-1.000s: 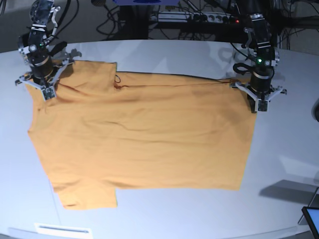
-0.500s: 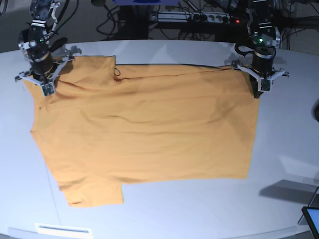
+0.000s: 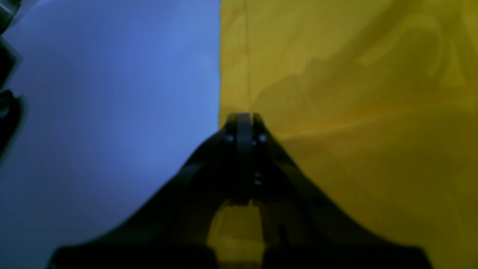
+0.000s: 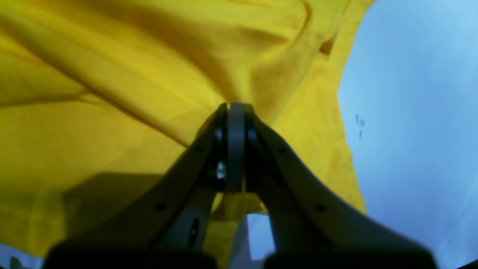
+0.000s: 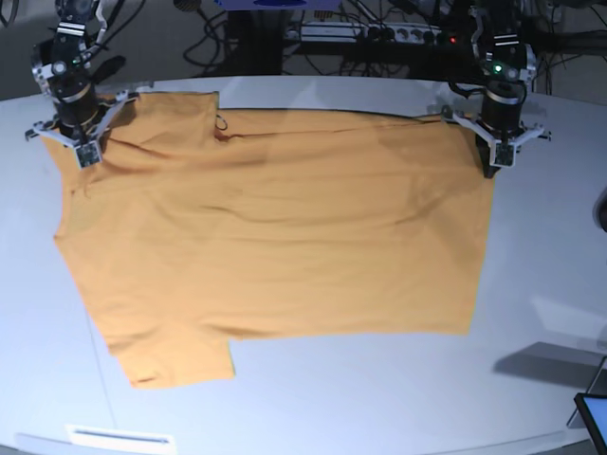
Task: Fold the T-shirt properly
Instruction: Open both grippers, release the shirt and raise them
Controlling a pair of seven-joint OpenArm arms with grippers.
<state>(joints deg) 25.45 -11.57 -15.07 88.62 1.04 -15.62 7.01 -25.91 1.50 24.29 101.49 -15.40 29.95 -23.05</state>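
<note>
The orange-yellow T-shirt (image 5: 275, 227) lies spread flat on the white table (image 5: 379, 398), one sleeve at the near left. My left gripper (image 5: 495, 163) is shut on the shirt's far right corner; in the left wrist view (image 3: 242, 117) its jaws pinch the cloth (image 3: 354, 112) at the hem edge. My right gripper (image 5: 83, 161) is shut on the far left shoulder part; in the right wrist view (image 4: 235, 108) the jaws pinch creased cloth (image 4: 130, 74). A dark thread loop (image 5: 221, 123) lies by the far left sleeve.
A power strip and cables (image 5: 379, 33) run behind the table's far edge. A white label (image 5: 121, 438) sits at the near left edge. A dark screen corner (image 5: 596, 417) shows at the near right.
Both grippers have pulled the shirt's top edge away toward the table's far side. The whole shirt slid that way and lies flatter.
</note>
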